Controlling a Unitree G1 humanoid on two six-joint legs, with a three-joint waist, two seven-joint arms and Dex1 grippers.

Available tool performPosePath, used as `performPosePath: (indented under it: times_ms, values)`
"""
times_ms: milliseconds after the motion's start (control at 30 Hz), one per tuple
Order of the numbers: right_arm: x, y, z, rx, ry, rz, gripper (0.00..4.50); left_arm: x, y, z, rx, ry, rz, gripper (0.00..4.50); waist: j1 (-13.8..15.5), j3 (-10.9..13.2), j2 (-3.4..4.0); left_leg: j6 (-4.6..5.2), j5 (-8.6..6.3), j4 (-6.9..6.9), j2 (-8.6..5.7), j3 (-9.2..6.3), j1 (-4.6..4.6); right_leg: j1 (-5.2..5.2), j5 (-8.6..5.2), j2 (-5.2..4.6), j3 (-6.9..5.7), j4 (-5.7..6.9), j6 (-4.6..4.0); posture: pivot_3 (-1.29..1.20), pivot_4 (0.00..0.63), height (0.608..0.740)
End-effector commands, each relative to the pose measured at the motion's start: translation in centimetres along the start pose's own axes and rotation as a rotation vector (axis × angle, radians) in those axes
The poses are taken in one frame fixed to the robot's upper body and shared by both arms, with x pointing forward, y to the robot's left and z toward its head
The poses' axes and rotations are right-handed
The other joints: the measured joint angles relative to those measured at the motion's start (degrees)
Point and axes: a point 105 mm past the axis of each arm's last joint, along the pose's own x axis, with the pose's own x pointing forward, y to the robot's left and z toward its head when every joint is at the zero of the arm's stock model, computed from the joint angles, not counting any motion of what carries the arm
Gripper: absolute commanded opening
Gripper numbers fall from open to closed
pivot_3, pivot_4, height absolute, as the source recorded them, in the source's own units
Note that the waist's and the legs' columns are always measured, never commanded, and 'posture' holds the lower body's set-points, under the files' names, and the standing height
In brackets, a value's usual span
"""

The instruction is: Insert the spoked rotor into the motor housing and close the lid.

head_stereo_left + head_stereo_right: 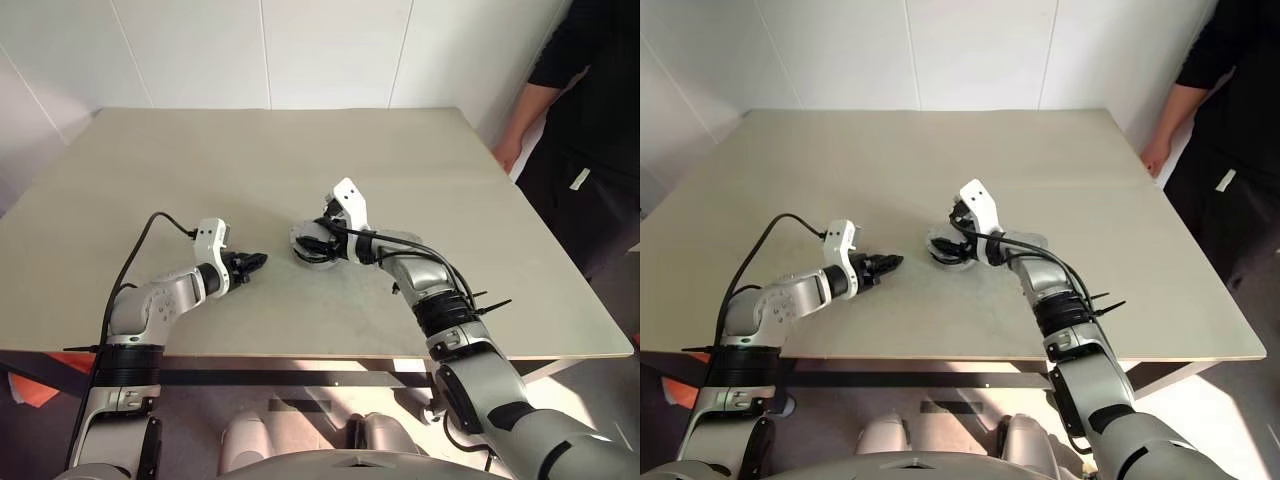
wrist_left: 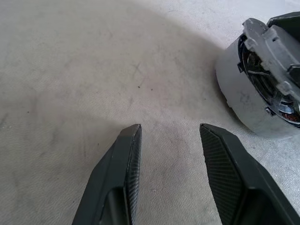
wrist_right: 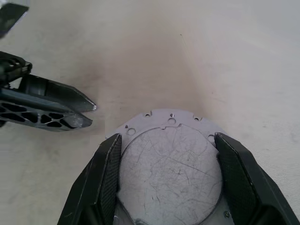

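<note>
The motor housing point(image 2: 239, 101) is a squat silver ring standing on the table near the middle under my right gripper point(image 3: 166, 137), which is shut on the lid. In the left wrist view its open face shows thin dark spokes point(image 2: 259, 75) and copper windings; whether these spokes are the spoked rotor I cannot tell. From the right wrist, a flat scratched grey face point(image 3: 168, 168) with a holed flange sits between the fingers. My left gripper point(image 1: 255, 262) is open and empty, pointing at the housing from a short gap away. The lid is in view, tilted on top of the housing.
A person in black stands at the table's far right corner, one hand point(image 1: 507, 152) near the edge. A black cable point(image 1: 140, 245) loops over my left forearm.
</note>
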Motion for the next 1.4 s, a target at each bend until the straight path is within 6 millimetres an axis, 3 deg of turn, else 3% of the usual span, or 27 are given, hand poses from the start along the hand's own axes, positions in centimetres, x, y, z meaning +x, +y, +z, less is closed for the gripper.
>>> performPosePath:
  times_ms: [33, 433, 633, 1400]
  values:
    - [-0.1, 1.3, 2.0, -0.063, -0.053, 0.073, 3.02, -0.1, -0.3, 0.8, 0.02, -0.025, -0.007, 2.09, 0.0, 0.0, 0.0, 0.0, 0.0, 0.0, 0.0, 0.0, 0.0, 0.0, 0.0, 0.0, 0.0, 0.0, 0.0, 0.0, 0.0, 0.74]
    - [0.4, 0.9, -1.0, -0.081, 0.039, 0.053, 3.02, -0.1, -0.2, 0.9, 0.024, -0.026, -0.003, 2.09, 0.0, 0.0, -0.01, -0.01, 0.0, 0.02, -0.01, 0.0, 0.01, 0.01, 0.0, -0.01, 0.01, 0.01, 0.0, 0.0, 0.0, 0.74]
    - [0.2, 0.5, -1.6, -0.087, 0.057, 0.059, 3.02, -0.2, -0.1, 0.9, 0.024, -0.028, 0.002, 2.09, 0.0, 0.0, -0.01, 0.0, 0.0, 0.04, -0.01, 0.01, 0.03, 0.02, 0.0, -0.01, 0.01, 0.02, 0.0, 0.0, 0.0, 0.74]
    - [0.4, -1.1, -0.2, -0.069, 0.013, -0.028, 3.02, 0.0, 0.1, 0.3, 0.021, -0.009, 0.012, 2.09, 0.0, 0.0, -0.01, -0.01, 0.01, 0.21, 0.0, 0.0, 0.1, 0.11, 0.01, -0.01, 0.03, 0.16, -0.01, 0.0, 0.0, 0.74]
